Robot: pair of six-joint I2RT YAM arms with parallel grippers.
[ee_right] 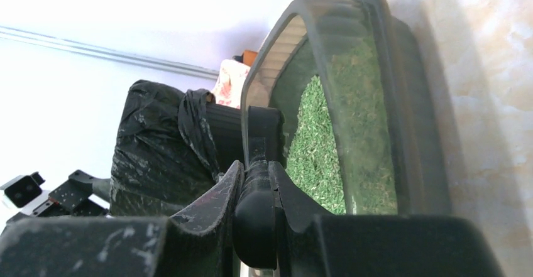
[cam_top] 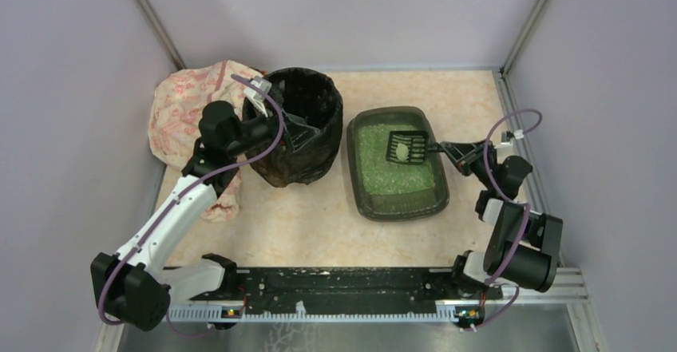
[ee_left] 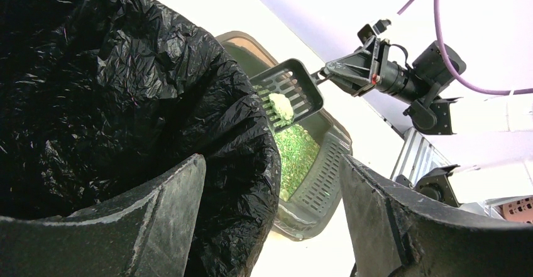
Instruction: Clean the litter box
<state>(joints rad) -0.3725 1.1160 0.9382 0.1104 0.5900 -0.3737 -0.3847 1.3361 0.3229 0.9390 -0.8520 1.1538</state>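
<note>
At the right gripper point(ee_right: 254, 176): jaws clamped shut on the thin handle of a black slotted plastic scoop point(cam_top: 407, 146). The scoop head is held out over the litter, roughly level, with one pale off-white clump point(ee_left: 281, 105) sitting on the slots.

Below it is the shallow dark grey-green rectangular plastic litter box point(cam_top: 399, 212), with green granular litter across its floor. It sits flat on the beige marbled table point(cam_top: 303, 224), right of centre, just beside the round bin lined with a black bag point(cam_top: 295, 164) on its left. Box and bin look near-touching; I can't confirm contact.

The left gripper point(cam_top: 271, 131) is spread wide, straddling the bin's right rim with bag plastic between the fingers. It doesn't look clamped on it.

Handling, my read:
- Box: stiff moulded shell, smooth and likely slippery. Loose fill makes it bottom-heavy, and the load shifts if it's tipped.
- Best hold is the rolled rim, mid-way along a long side. Keep it flat, or pin it and leave it where it is.
- Clump: light and crumbly. Keep the scoop level on the way left to the bin.
- Bag liner: soft, so it gives no bracing.
</note>
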